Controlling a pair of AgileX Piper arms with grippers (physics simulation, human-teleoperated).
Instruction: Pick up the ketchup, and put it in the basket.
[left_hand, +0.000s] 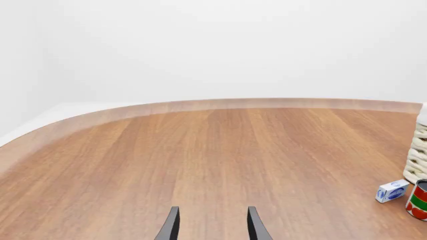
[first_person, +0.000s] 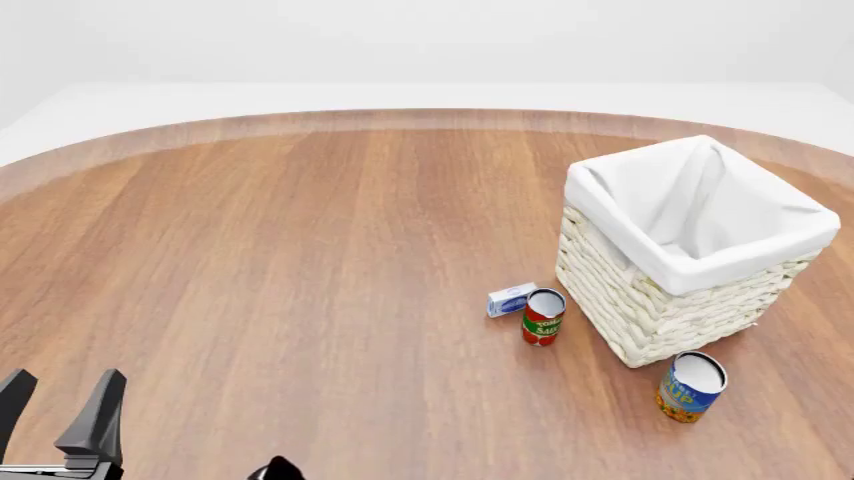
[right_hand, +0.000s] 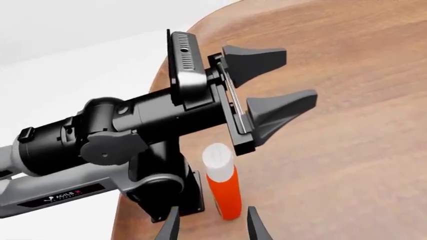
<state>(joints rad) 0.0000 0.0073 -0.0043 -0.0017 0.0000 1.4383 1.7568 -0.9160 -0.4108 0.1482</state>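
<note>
Front view: one basket (first_person: 687, 290), two cans (first_person: 542, 316), one small box (first_person: 510, 299); both arms' fingers (left_hand: 212, 227) parted, empty.

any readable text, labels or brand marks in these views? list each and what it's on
"AGILE X" plus a smaller line: on the left arm, right wrist view; blurred, partly legible.
Red-and-green can: label lettering too small to read.
Orange-and-blue can: print unreadable.
Small blue-and-white box: a blue logo, illegible.
Ketchup and basket: no text visible.
</note>
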